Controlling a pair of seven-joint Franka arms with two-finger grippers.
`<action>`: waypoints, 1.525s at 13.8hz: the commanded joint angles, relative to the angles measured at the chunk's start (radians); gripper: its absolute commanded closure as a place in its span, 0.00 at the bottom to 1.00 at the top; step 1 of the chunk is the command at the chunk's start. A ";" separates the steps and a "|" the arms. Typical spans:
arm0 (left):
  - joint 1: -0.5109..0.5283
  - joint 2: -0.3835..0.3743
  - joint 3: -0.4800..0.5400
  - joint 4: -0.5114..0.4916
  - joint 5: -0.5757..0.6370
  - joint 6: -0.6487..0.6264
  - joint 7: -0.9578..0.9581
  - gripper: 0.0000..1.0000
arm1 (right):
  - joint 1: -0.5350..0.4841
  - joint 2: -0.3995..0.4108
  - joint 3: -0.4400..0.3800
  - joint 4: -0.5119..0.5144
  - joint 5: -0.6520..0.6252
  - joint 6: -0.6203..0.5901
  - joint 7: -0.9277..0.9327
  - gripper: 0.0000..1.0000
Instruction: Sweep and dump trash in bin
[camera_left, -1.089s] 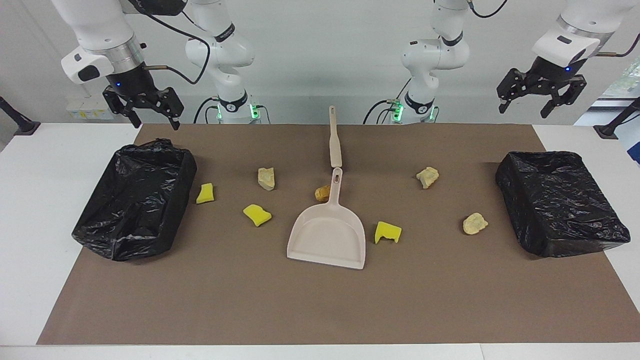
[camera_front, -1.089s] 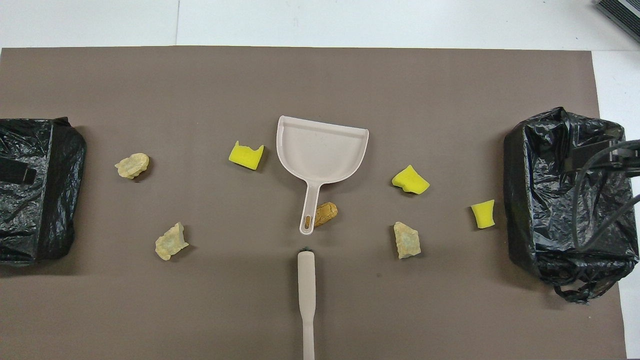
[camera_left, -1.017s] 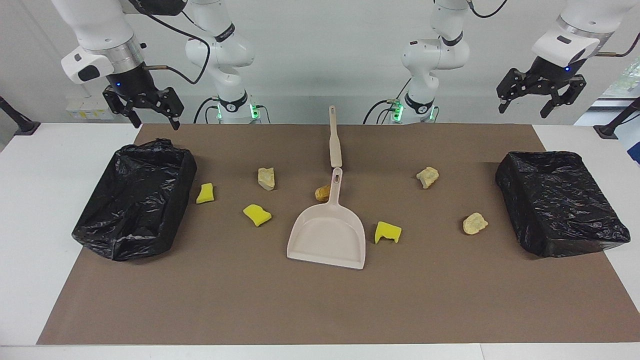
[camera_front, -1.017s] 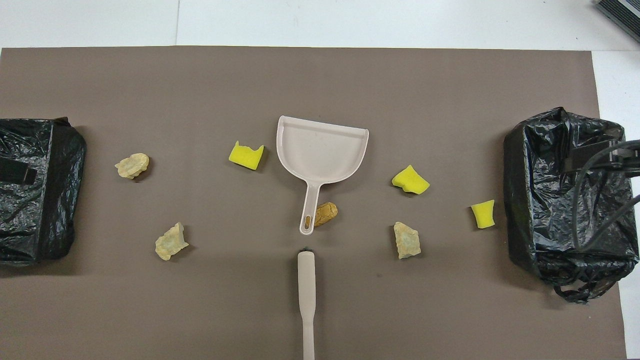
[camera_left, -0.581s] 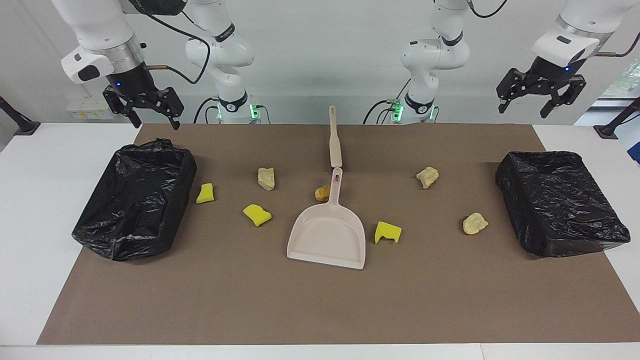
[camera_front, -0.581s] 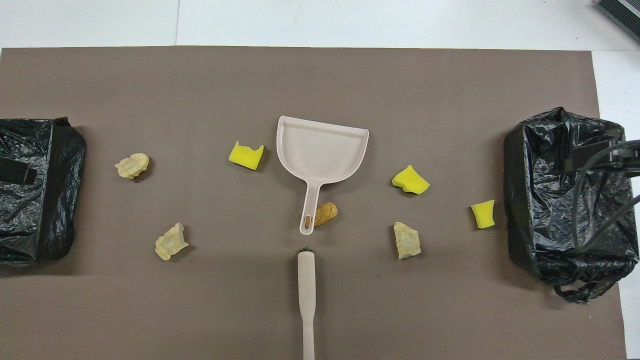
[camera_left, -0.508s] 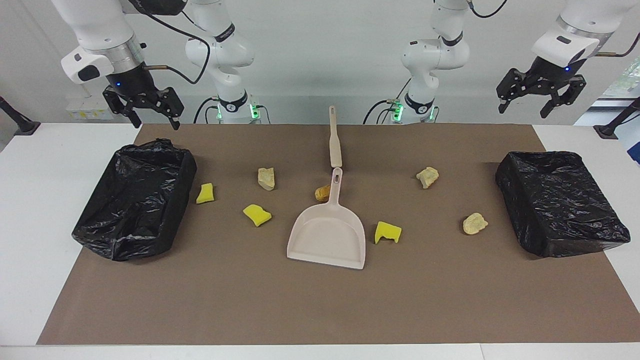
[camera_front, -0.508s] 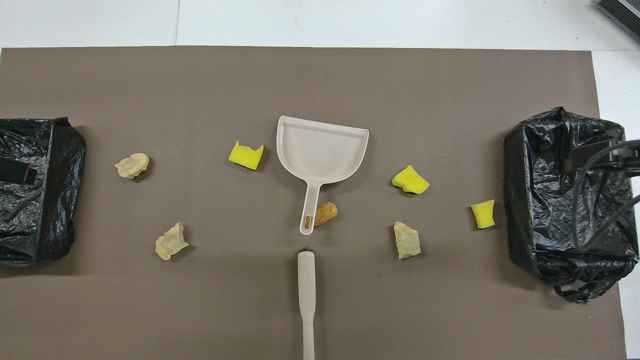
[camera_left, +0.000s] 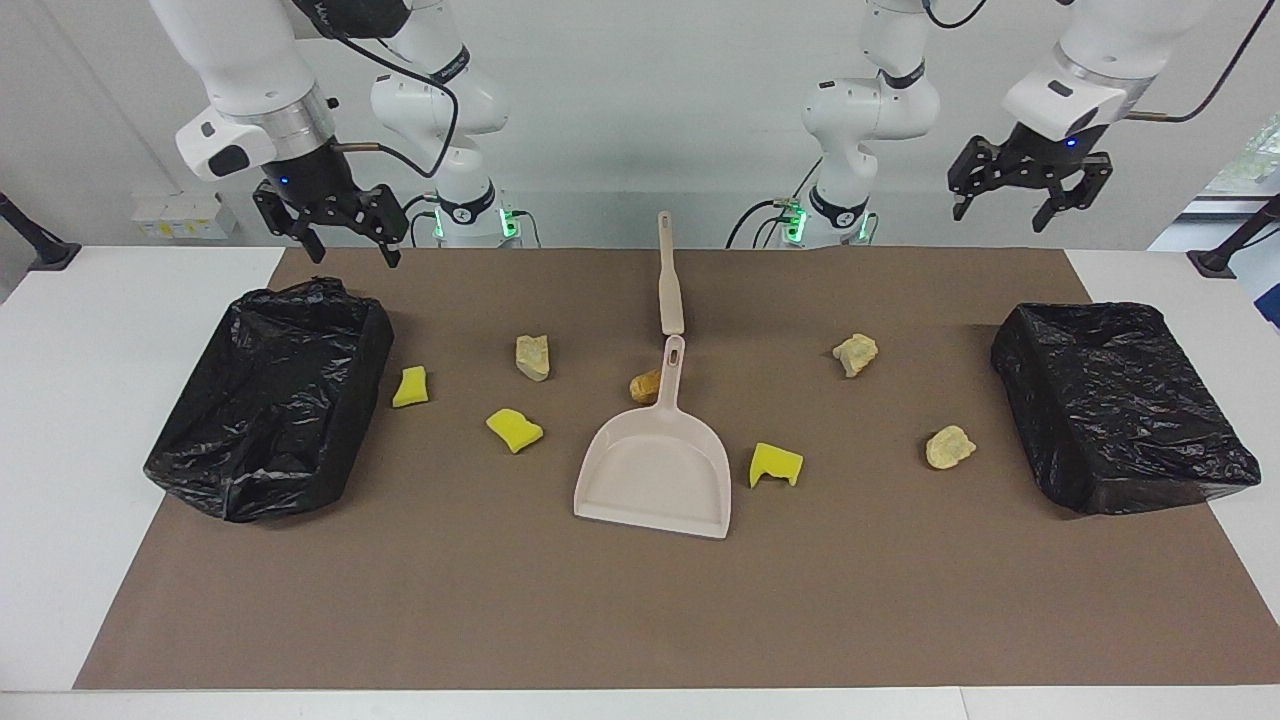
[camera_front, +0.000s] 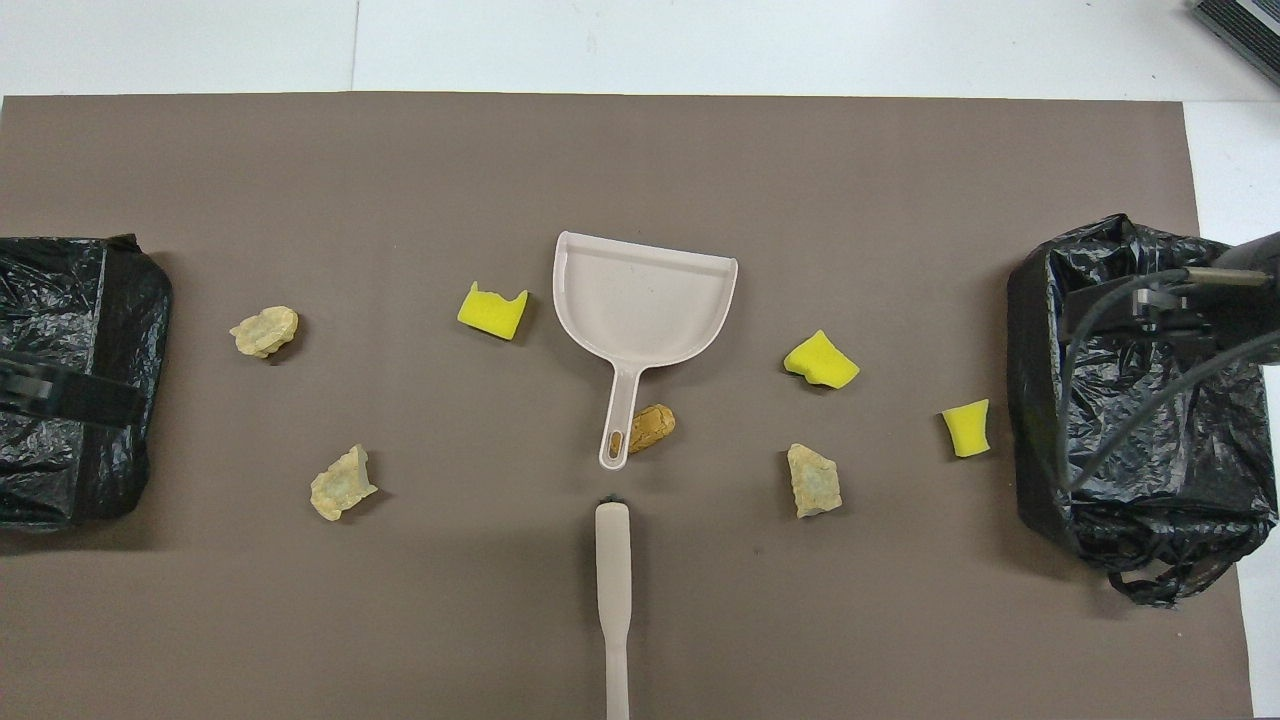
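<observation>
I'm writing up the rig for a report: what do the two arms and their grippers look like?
Both arms are glossy white with rounded joints, black bands, and a silver ring at the wrist. Black cables run along them. The right gripper and left gripper are black two-finger linkages, each with a small blue light above. Green lights glow at both bases.

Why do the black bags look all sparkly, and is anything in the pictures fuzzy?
Facing view: the crinkled black bags catch the room light, so their folds glint white; the scraps throw only small soft shadows on the brown mat. Overhead view: the same glints on the bags, and dark arm parts and cables over the bags at both side edges look blurry, being close to the camera; the dustpan is sharp.
</observation>
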 joint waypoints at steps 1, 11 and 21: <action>-0.106 -0.130 0.004 -0.243 -0.011 0.116 -0.110 0.00 | 0.040 0.048 0.033 -0.011 0.024 0.063 0.109 0.00; -0.562 -0.216 0.001 -0.638 -0.045 0.408 -0.562 0.00 | 0.345 0.327 0.030 0.010 0.002 0.281 0.531 0.00; -0.947 -0.044 -0.001 -0.866 -0.051 0.888 -0.950 0.00 | 0.536 0.491 0.033 0.020 -0.042 0.397 0.698 0.00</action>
